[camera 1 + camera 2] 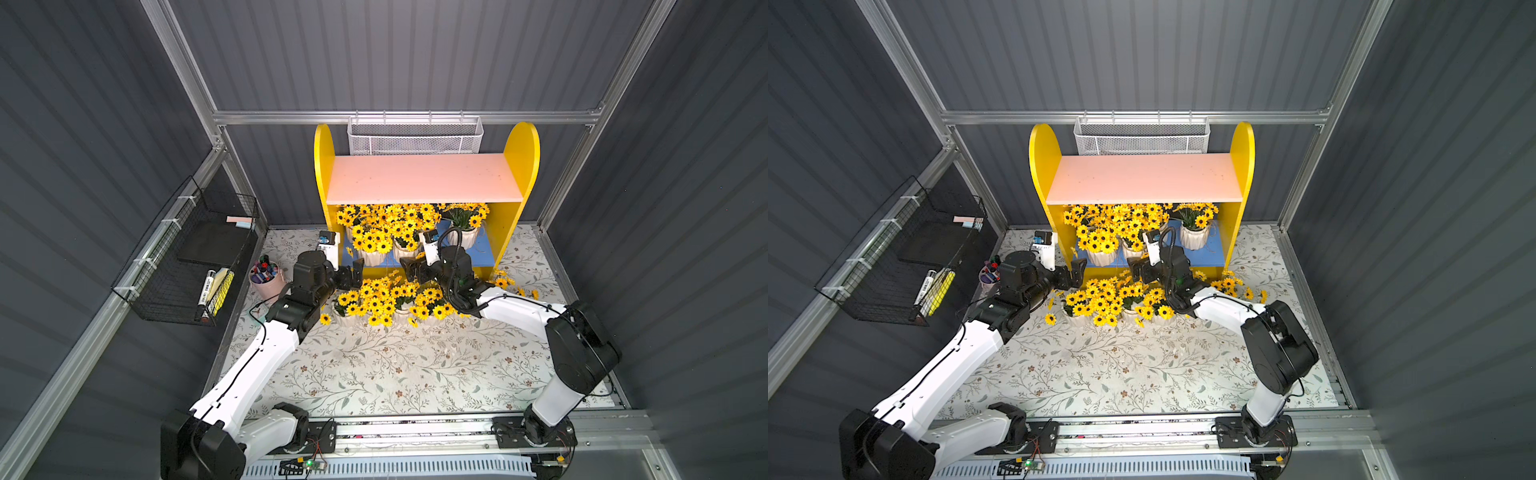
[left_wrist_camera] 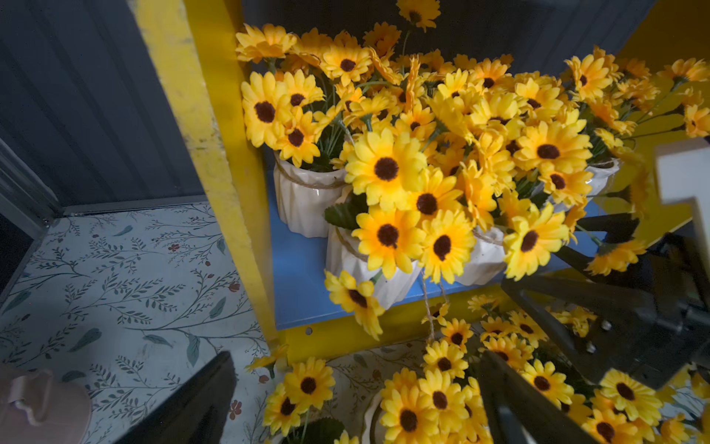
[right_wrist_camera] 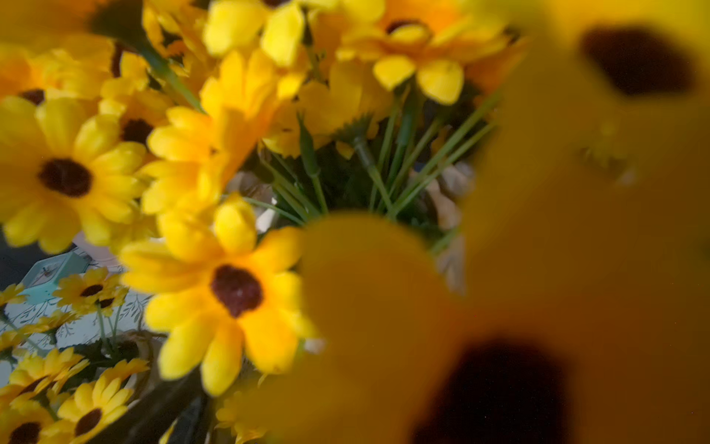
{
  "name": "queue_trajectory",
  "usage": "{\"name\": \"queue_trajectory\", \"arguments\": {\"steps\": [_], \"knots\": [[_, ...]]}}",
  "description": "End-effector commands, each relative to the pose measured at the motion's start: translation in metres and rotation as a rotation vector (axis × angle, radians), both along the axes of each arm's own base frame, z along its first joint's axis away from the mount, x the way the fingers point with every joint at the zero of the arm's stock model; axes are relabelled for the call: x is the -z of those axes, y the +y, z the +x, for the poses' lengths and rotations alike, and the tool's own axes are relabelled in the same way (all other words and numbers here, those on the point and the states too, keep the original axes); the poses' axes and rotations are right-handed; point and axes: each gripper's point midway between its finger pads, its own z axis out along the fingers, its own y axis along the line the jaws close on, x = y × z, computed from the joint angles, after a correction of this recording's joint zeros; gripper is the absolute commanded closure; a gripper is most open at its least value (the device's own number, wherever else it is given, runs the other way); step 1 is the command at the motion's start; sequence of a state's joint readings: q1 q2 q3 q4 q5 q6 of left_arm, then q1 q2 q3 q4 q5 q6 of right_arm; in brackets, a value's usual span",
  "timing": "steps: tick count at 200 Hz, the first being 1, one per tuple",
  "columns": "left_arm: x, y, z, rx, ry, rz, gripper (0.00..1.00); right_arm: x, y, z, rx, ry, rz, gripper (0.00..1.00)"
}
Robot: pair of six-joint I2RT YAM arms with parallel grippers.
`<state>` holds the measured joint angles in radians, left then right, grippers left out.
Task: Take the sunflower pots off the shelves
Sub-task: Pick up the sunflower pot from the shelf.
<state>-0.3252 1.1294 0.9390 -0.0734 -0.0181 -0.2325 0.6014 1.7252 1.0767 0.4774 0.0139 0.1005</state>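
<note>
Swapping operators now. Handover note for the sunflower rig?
Left gripper: jaws open, empty, low in front of the shelves.
Right gripper: jaws open at the blue board front edge, no grip seen.
Pink board: no pots.
Done: a cluster of sunflower pots stands on the table before the shelves.
Left: several shelf pots on the blue board.

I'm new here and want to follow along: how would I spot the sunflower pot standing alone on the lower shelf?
Find the yellow shelves at the back, then the blue lower board under the pink board. At its right end stands one white ribbed pot, apart from the crowded cluster, its green leaves showing.
</note>
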Motion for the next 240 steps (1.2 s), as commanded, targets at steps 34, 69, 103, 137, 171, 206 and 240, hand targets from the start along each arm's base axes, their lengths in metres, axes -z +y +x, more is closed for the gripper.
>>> {"name": "queue_trajectory", "arguments": {"steps": [34,69,103,137,171,206,240], "knots": [[-0.020,-0.006,0.001,0.025,-0.047,-0.045,0.01,-0.021,0.005,0.030,0.072,-0.093,0.034,0.01],[-0.021,-0.007,0.000,0.033,-0.047,-0.051,0.01,-0.020,0.011,0.036,0.068,-0.096,0.037,0.01],[-0.024,-0.006,-0.001,0.032,-0.056,-0.053,0.01,-0.020,0.013,0.044,0.082,-0.094,0.044,0.01],[-0.026,-0.006,-0.003,0.035,-0.061,-0.053,0.01,-0.016,0.017,0.052,0.089,-0.086,0.051,0.01],[-0.028,-0.005,-0.003,0.032,-0.069,-0.048,0.00,-0.011,0.021,0.054,0.088,-0.072,0.053,0.01],[-0.030,-0.005,-0.005,0.032,-0.075,-0.049,0.01,-0.009,0.022,0.058,0.097,-0.065,0.050,0.01],[-0.032,-0.005,-0.006,0.034,-0.081,-0.052,0.01,-0.004,0.024,0.060,0.105,-0.058,0.031,0.01]]}}
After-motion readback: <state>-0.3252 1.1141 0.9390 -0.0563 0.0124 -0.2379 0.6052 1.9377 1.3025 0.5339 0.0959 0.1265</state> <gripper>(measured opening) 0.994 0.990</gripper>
